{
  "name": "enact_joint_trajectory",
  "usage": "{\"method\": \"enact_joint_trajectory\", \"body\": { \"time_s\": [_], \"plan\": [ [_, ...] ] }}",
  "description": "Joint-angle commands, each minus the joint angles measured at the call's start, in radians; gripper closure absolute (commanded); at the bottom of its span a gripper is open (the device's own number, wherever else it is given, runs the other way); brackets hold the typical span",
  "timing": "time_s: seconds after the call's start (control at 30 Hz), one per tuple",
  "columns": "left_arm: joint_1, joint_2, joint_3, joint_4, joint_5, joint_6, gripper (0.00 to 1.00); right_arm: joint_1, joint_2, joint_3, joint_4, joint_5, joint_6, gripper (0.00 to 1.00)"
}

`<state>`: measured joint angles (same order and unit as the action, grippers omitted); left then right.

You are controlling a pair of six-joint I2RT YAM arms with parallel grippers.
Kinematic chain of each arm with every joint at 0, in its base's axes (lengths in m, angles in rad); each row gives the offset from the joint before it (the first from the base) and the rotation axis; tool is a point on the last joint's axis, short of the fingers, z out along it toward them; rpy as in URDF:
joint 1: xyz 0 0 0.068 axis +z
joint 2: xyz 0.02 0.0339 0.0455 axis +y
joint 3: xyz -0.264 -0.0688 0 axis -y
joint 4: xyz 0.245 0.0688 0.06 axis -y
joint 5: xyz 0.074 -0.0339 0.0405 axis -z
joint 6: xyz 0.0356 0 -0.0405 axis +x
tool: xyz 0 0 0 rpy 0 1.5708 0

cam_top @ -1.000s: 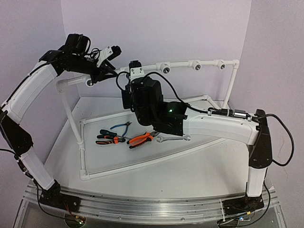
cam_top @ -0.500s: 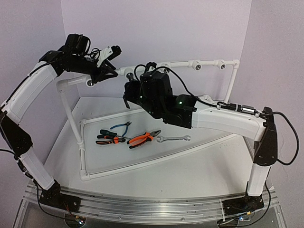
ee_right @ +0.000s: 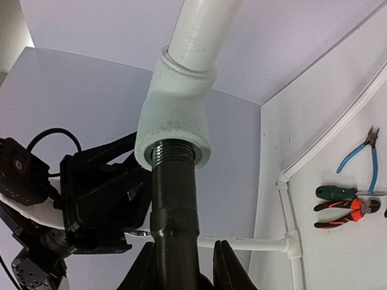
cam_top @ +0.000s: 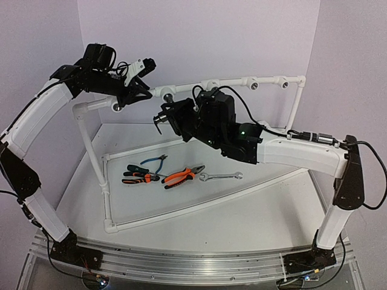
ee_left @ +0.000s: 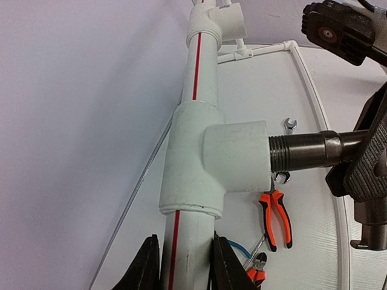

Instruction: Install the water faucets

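Note:
The dark metal water faucet (ee_right: 175, 205) stands with its threaded end in the socket of a white tee fitting (ee_right: 175, 136) on the top pipe. My right gripper (ee_right: 181, 272) is shut on the faucet's body just below the socket. In the left wrist view the faucet (ee_left: 305, 151) sticks out sideways from the tee fitting (ee_left: 211, 163). My left gripper (ee_left: 181, 266) is shut on the white pipe (ee_left: 184, 241) with a red stripe, just beside that tee. From above, the left gripper (cam_top: 134, 89) and right gripper (cam_top: 161, 118) meet at the frame's upper left.
A white pipe frame (cam_top: 242, 80) carries four more open tee sockets along its top bar. Inside the frame on the table lie orange-handled pliers (cam_top: 181, 176), a silver wrench (cam_top: 221, 176), blue-handled cutters (cam_top: 156, 161) and black-and-orange pliers (cam_top: 140, 177).
My right wrist has turned while staying at the faucet. The left arm has not moved.

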<state>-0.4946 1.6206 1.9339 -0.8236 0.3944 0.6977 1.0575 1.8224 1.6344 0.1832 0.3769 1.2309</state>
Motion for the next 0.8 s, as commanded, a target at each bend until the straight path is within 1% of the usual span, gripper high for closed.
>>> {"method": "enact_joint_trajectory", "body": {
  "time_s": [0.0, 0.1, 0.3, 0.47, 0.57, 0.63, 0.7, 0.73, 0.77],
  "plan": [
    [-0.050, -0.060, 0.006, -0.105, 0.149, -0.072, 0.80, -0.127, -0.041, -0.023, 0.156, 0.144, 0.167, 1.00],
    [-0.050, -0.075, 0.017, -0.089, 0.141, -0.044, 0.68, -0.127, -0.052, -0.031, 0.157, 0.154, 0.153, 1.00],
    [-0.050, -0.095, 0.023, -0.083, 0.143, 0.007, 0.54, -0.127, -0.062, -0.035, 0.157, 0.166, 0.133, 1.00],
    [-0.050, -0.111, 0.037, -0.092, 0.151, 0.076, 0.47, -0.128, -0.060, -0.037, 0.158, 0.165, 0.140, 1.00],
    [-0.050, -0.136, 0.035, -0.108, 0.191, 0.172, 0.42, -0.129, -0.061, -0.036, 0.159, 0.165, 0.138, 1.00],
    [-0.050, -0.166, 0.000, -0.107, 0.214, 0.260, 0.40, -0.128, -0.061, -0.036, 0.159, 0.164, 0.138, 1.00],
    [-0.050, -0.211, -0.080, -0.068, 0.215, 0.337, 0.38, -0.129, -0.060, -0.037, 0.159, 0.163, 0.139, 1.00],
    [-0.050, -0.234, -0.138, -0.026, 0.208, 0.382, 0.37, -0.128, -0.060, -0.037, 0.159, 0.163, 0.141, 1.00],
    [-0.050, -0.265, -0.194, 0.052, 0.199, 0.431, 0.35, -0.129, -0.060, -0.038, 0.159, 0.163, 0.143, 1.00]
  ]
}}
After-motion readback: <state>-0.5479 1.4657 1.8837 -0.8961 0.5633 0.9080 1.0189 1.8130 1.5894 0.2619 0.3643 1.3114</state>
